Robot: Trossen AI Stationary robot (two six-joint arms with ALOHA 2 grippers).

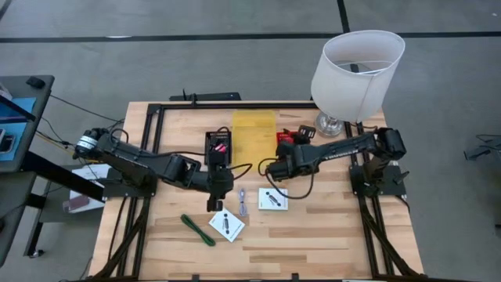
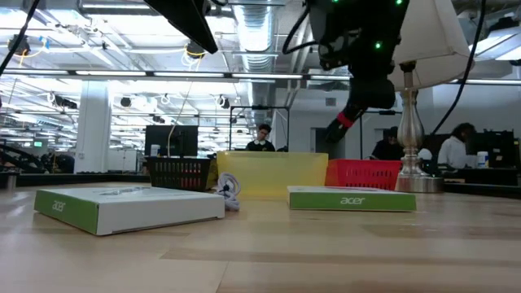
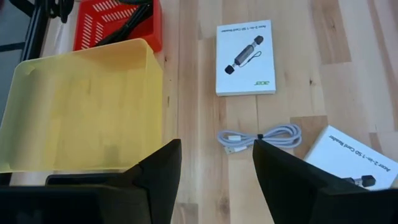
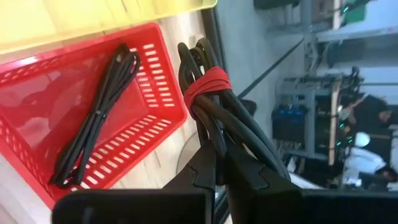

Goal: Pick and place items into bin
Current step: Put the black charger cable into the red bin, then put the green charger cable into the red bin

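We see the right gripper (image 4: 214, 163) clenched on a red-banded black cord (image 4: 208, 87) above the red bin (image 4: 87, 112), the left gripper (image 3: 214, 165) released near the white cable (image 3: 258, 137), two cards (image 1: 273, 198) on the table (image 1: 329, 235).

Pale wood table (image 1: 329, 243), translucent yellow plastic bin (image 3: 81, 112), perforated red plastic basket (image 4: 68, 124)

1. We see bare table (image 1: 329, 243) along the near edge, open for passing
2. The lamp (image 1: 356, 74) crowds the far right corner beside the red bin (image 1: 291, 136)
3. The yellow bin (image 1: 254, 135) sits between the red and black bins (image 1: 218, 146), leaving little gap
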